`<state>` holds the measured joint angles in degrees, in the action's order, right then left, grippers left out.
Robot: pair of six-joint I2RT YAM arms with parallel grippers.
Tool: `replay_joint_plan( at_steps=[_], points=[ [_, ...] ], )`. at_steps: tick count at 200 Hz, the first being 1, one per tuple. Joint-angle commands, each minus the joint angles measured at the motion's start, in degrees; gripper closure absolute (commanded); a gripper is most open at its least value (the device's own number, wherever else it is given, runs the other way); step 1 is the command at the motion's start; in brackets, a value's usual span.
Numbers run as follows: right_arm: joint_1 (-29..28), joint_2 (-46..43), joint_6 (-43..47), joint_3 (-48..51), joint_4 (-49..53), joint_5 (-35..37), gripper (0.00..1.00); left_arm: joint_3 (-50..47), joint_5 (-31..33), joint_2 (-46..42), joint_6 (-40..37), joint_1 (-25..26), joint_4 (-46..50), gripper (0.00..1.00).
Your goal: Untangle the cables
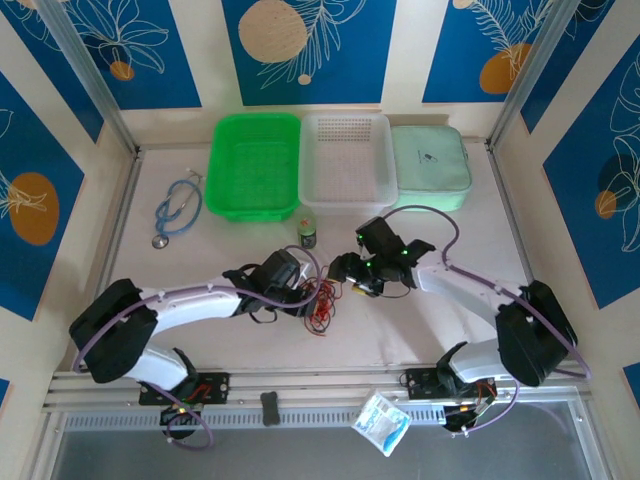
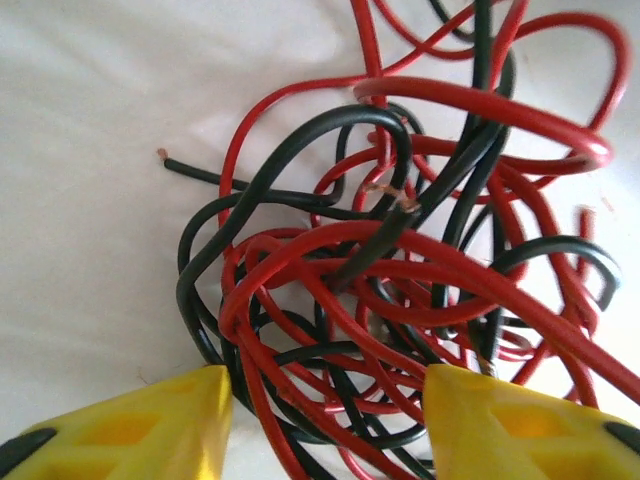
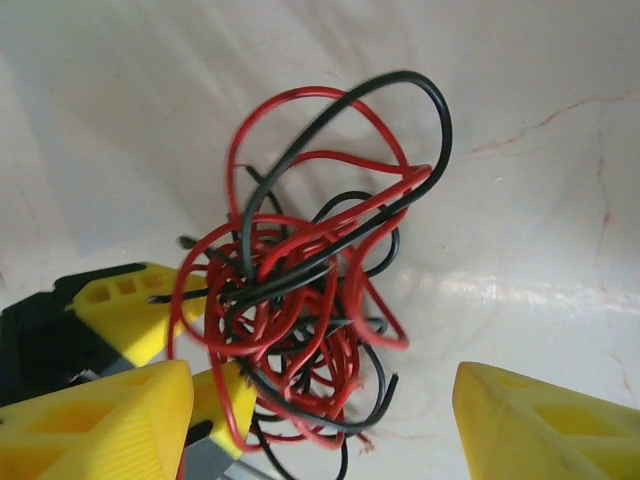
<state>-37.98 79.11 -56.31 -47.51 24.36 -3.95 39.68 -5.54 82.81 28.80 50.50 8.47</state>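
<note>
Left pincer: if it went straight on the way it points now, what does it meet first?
The tangle of red and black cables: it lies directly ahead, some loops between the left pincer's yellow fingers. Depth is hard to judge.

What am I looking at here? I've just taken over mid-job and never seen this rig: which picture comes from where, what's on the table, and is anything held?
Two robot arms are bolted at the near edge of the table, each ending in a yellow two-fingered pincer. The overhead picture looks down on both arms. The other two come from a camera on each wrist.

A tangle of red and black cables lies mid-table. The left pincer has its fingers apart on either side of the tangle, not clearly clamped. The right pincer is open and holds nothing.

Farther back are a blue stethoscope, a green basket, a white basket, a pale green case and a small jar.
</note>
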Motion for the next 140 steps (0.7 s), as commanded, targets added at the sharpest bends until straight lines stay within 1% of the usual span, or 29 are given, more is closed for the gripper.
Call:
replay_joint_plan(
  at_steps=[1, 22, 34, 50, 58, 71, 77, 95, 114, 140],
  points=[
    [-1.8, 4.0, -3.7, -1.6, -3.0, 0.9, 0.31, -1.0, 4.2, 2.0, 0.8, 0.5, 0.2, 0.54],
    [-3.6, 8.2, -4.7, -2.1, -4.9, 1.0, 0.32, -1.8, 5.8, 2.7, 1.2, 0.5, 0.0, 0.63],
    [-4.4, 10.5, -5.5, -2.1, -6.5, 0.6, 0.35, -2.1, 6.3, 2.7, 1.3, 0.5, -0.2, 0.69],
    [-5.0, 12.8, -6.2, -2.1, -8.1, 0.7, 0.44, -2.2, 7.1, 2.3, 1.2, 0.5, 0.1, 0.8],
    [-5.1, 13.4, -6.4, -2.0, -8.7, 1.0, 0.52, -2.4, 7.7, 1.8, 1.1, 0.5, 0.2, 0.87],
    [-5.1, 13.6, -5.9, -1.6, -9.3, 1.2, 0.71, -2.8, 9.1, 0.6, 1.0, 0.4, 0.8, 0.96],
    [-5.0, 13.5, -5.4, -1.6, -9.0, 1.5, 0.78, -3.0, 10.1, -0.2, 1.0, 0.4, 1.2, 1.0],
    [-4.3, 12.6, -3.5, -1.8, -5.7, 3.2, 1.0, -3.6, 14.0, -3.3, 0.7, 0.2, 3.4, 1.0],
    [-3.5, 10.4, -1.7, -1.1, -0.6, 6.4, 1.0, -3.9, 17.7, -6.4, 0.6, -0.9, 6.0, 1.0],
    [-2.2, 6.9, -0.8, 1.0, 6.6, 11.0, 1.0, -4.6, 18.5, -9.1, 1.3, -3.1, 6.4, 1.0]
  ],
)
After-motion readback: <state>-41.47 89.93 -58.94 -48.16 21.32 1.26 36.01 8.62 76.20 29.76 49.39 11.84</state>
